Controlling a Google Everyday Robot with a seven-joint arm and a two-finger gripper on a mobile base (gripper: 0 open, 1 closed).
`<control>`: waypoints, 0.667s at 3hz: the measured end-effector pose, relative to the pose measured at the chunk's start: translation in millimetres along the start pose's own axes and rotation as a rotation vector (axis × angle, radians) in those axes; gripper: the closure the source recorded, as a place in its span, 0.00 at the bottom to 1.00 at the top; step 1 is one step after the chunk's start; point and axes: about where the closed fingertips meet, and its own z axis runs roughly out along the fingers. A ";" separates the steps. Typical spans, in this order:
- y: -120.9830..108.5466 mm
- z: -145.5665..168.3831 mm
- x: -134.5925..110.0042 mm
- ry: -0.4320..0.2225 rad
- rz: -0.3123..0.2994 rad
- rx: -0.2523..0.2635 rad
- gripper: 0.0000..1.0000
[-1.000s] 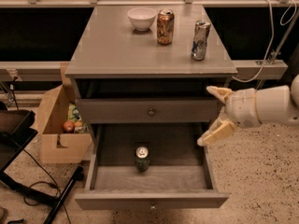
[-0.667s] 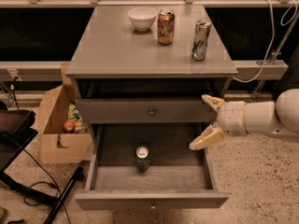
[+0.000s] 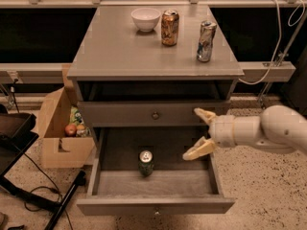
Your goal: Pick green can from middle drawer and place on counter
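Nearest us, the middle drawer (image 3: 158, 206) stands pulled out, with the green can (image 3: 146, 163) upright near the middle of its floor. Our end effector (image 3: 192, 134) hangs to the can's right, above the drawer's right side, fingers spread wide and empty. Sweeping in sideways, we could tip the can with the lower finger, or catch the upper finger on the drawer above (image 3: 155, 115). Farther back, the surface (image 3: 120, 51) carries an orange-gold can (image 3: 170, 28), a silver-blue can (image 3: 206, 41) and a bowl (image 3: 146, 19); a careless placement might knock them.
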 end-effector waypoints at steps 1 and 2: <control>11.2 65.3 45.8 -0.083 0.045 -0.075 0.00; 24.9 125.2 85.7 -0.143 0.058 -0.138 0.00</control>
